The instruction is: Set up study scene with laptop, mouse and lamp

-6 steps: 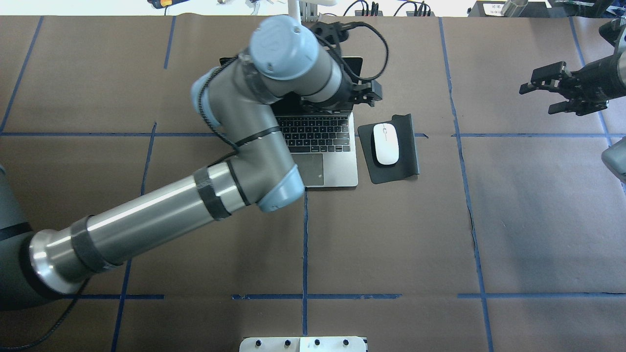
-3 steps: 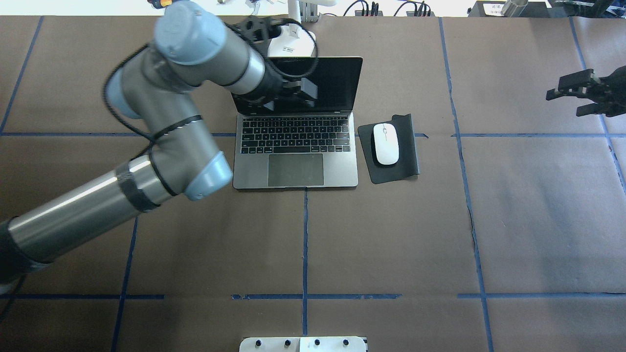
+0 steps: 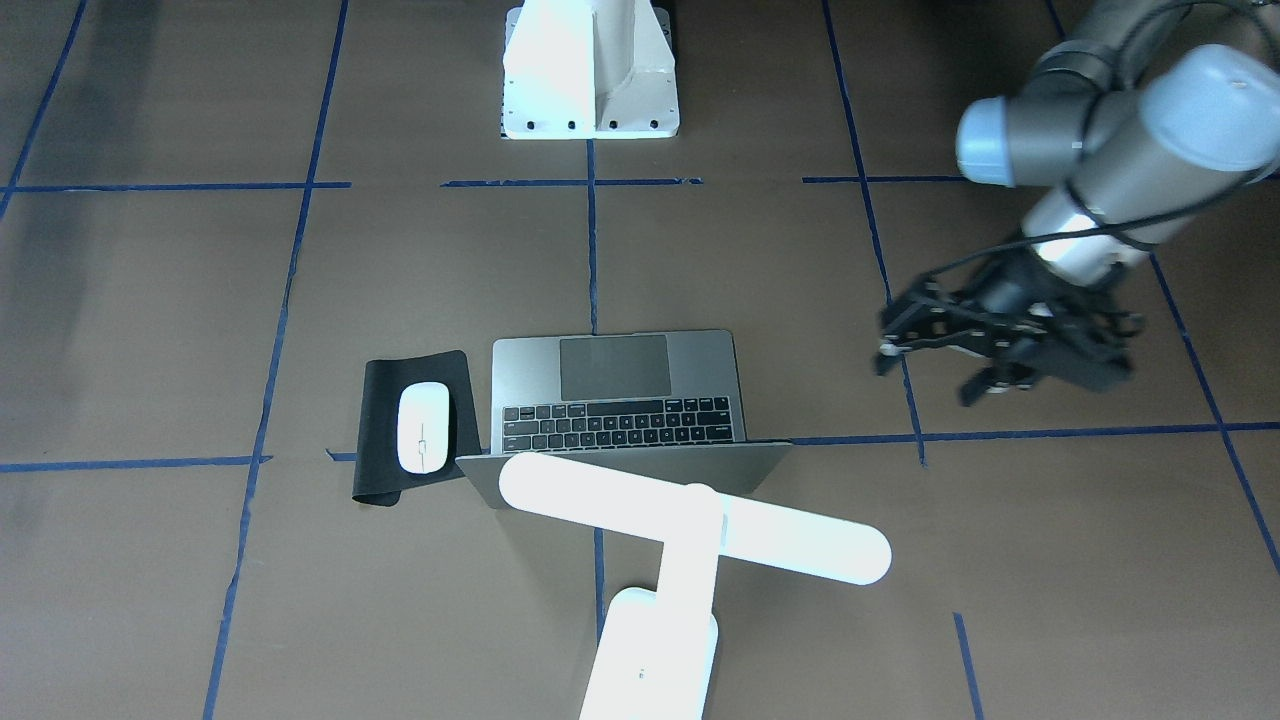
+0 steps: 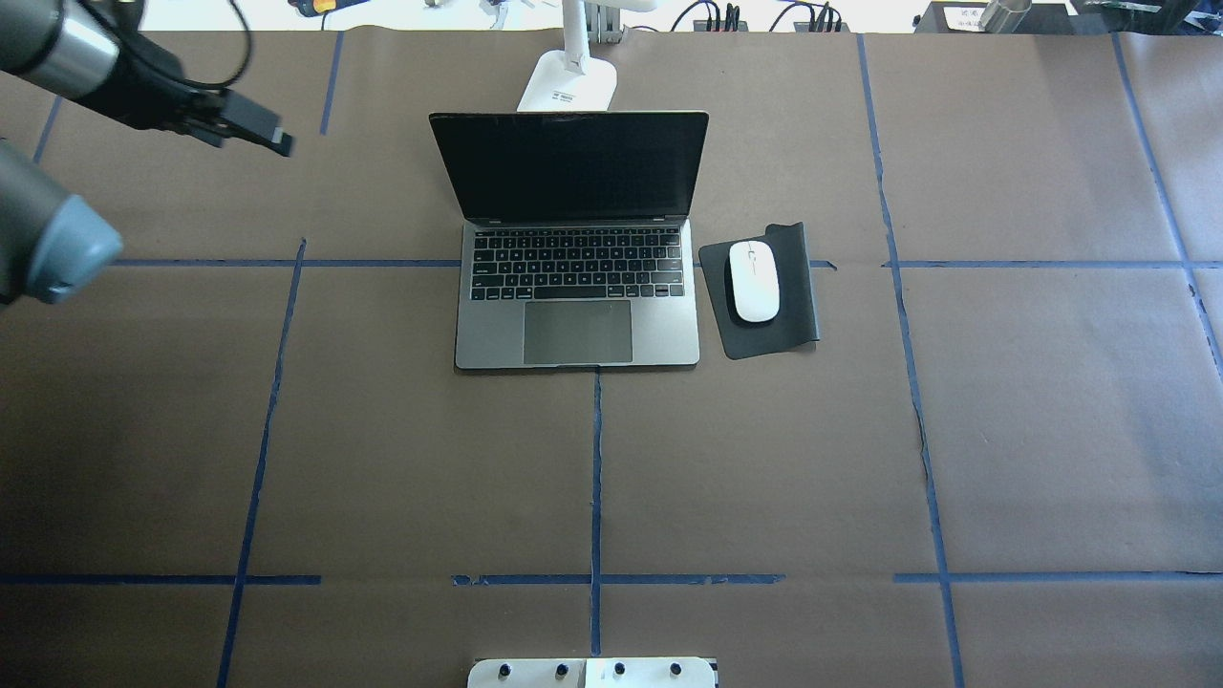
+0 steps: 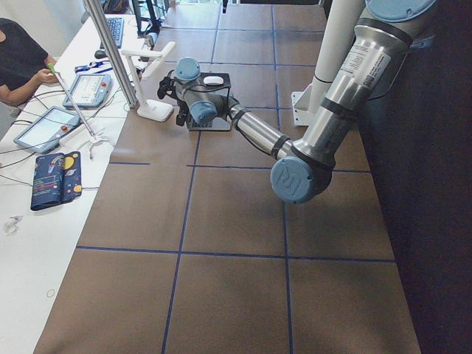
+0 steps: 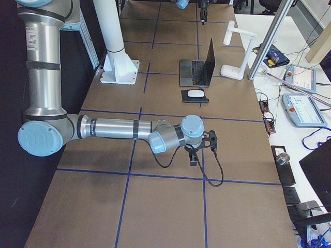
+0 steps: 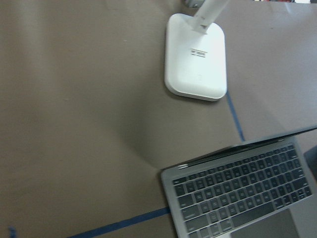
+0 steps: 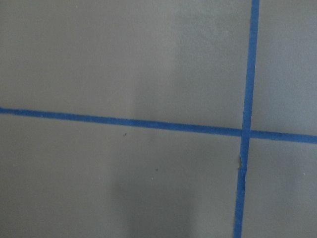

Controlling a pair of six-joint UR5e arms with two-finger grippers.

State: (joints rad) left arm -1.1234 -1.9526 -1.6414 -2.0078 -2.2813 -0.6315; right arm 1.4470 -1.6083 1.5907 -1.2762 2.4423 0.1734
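Since the laptop (image 4: 577, 287) sits open mid-table, mouse (image 4: 753, 281) on its mouse pad (image 4: 798, 320) alongside, lamp (image 3: 690, 530) behind the lid, setup looks done — left gripper (image 3: 928, 372) spread and empty, right gripper (image 6: 206, 143) open and empty too; next, both arms just park clear.

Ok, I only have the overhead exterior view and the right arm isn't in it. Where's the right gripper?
Observer: In the exterior right view the right gripper hangs over the table, nearer that camera than the mouse.
Operator: And the lamp? I only see its base.
Observer: The front-facing view shows its bar head slanted above the open lid of the laptop.
Operator: And the left one, holding anything?
Observer: No. The front-facing view shows the left gripper open and empty, off to the laptop's side.
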